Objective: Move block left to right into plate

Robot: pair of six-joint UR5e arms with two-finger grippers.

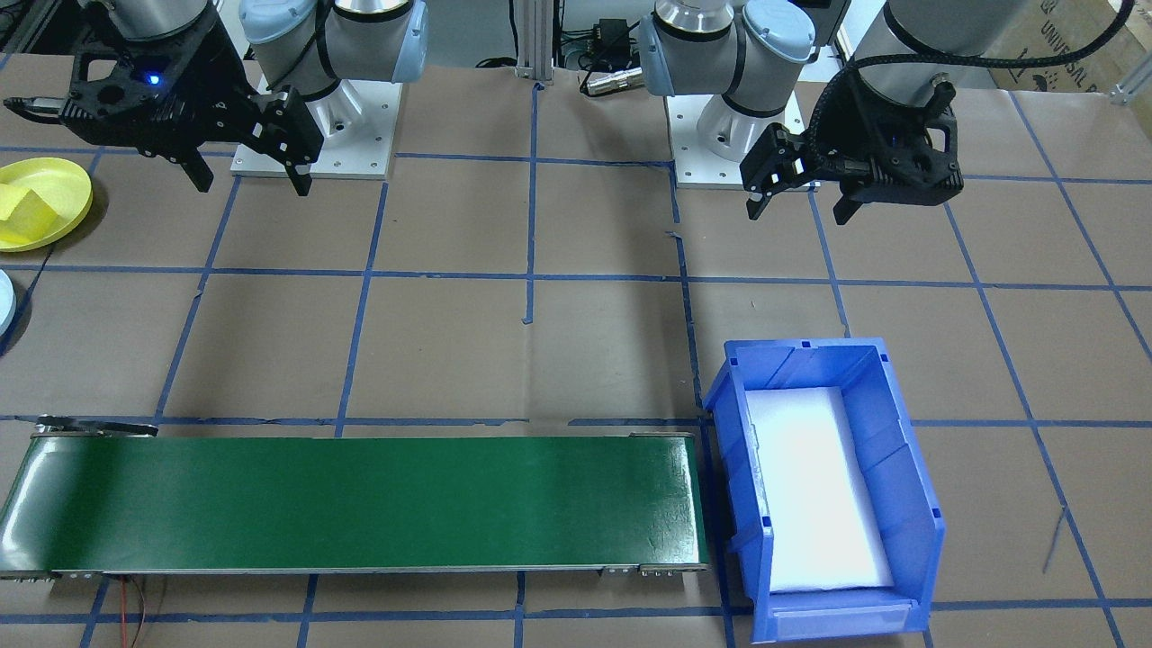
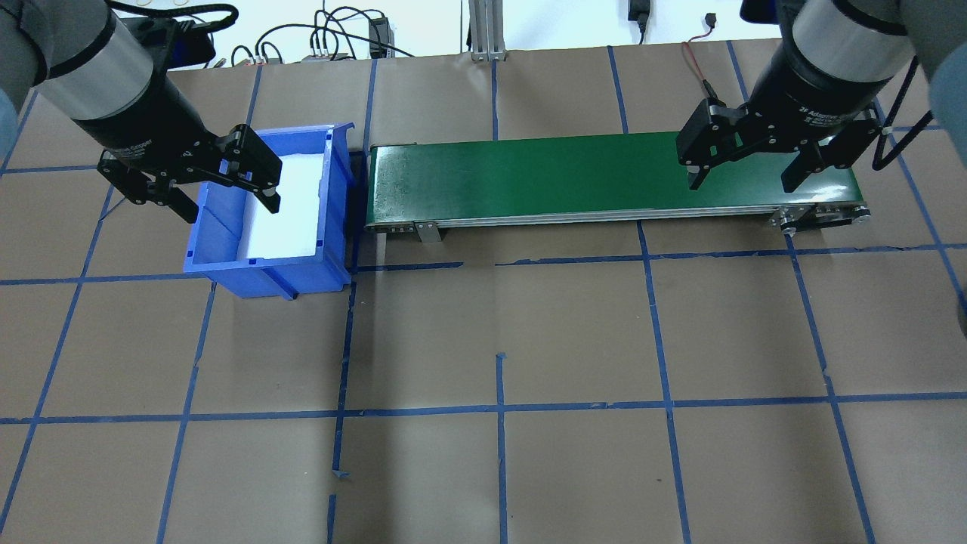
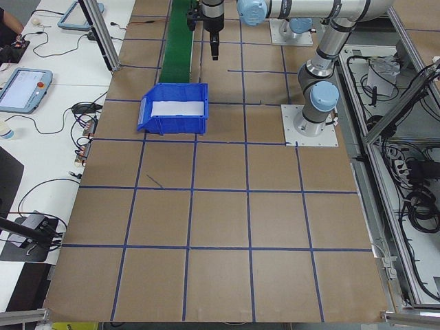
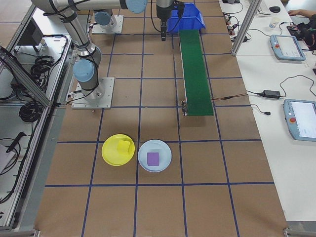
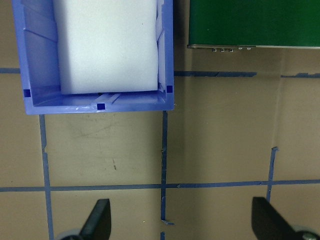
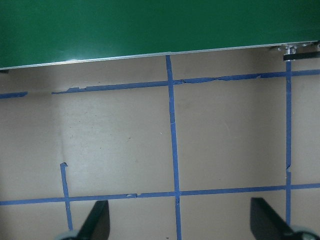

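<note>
The yellow plate (image 4: pixel 111 154) lies on the table at the robot's far right, also seen at the left edge of the front view as the plate (image 1: pixel 63 180). A yellow block (image 4: pixel 123 146) rests inside it. My right gripper (image 2: pixel 742 181) hangs open and empty over bare table on my side of the green conveyor belt (image 2: pixel 604 174), well away from the plate. My left gripper (image 2: pixel 228 205) hangs open and empty above bare table on my side of the blue bin (image 2: pixel 227 261). In both wrist views the fingers (image 5: pixel 97 220) (image 6: pixel 95 220) stand wide apart with only table between them.
The blue bin (image 1: pixel 909 504) holds only a white foam pad. The belt (image 1: pixel 360 499) carries nothing. A light blue plate (image 4: pixel 163 148) with a purple block (image 4: pixel 153 158) sits beside the yellow plate. Brown paper with blue tape lines covers the table (image 2: pixel 498 340).
</note>
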